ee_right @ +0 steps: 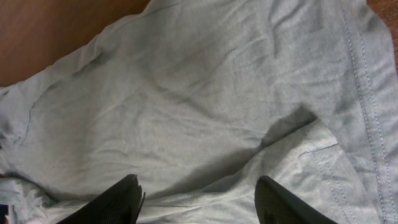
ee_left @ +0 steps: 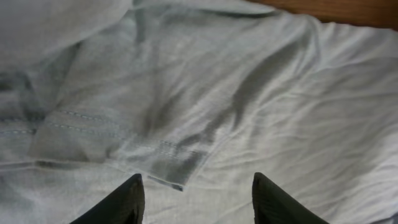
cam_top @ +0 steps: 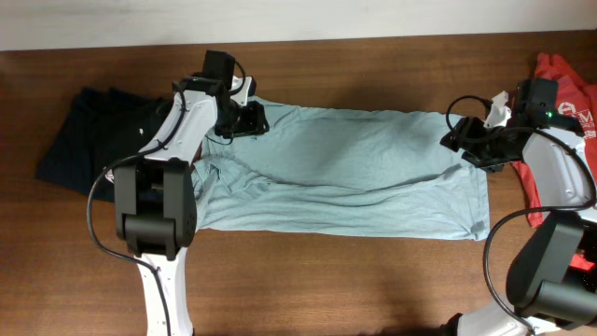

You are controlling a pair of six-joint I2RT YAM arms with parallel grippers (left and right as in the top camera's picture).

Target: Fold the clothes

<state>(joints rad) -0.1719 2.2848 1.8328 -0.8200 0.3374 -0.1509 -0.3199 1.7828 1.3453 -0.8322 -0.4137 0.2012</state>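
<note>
Below the left end effector [ee_left: 198, 190] lies the grey-blue T-shirt [ee_left: 286, 93].

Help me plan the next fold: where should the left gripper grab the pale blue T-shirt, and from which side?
Probably the stitched sleeve hem of the T-shirt, from above: its corner lies as a loose flap ahead of the open left gripper.

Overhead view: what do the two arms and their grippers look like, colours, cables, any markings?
Both the left arm and right arm have white link shells between dark grey joint housings, each with a black cable looping alongside. The left gripper and right gripper are black, with tapered fingers. A small green light shows on the right wrist. No lettering is readable.
</note>
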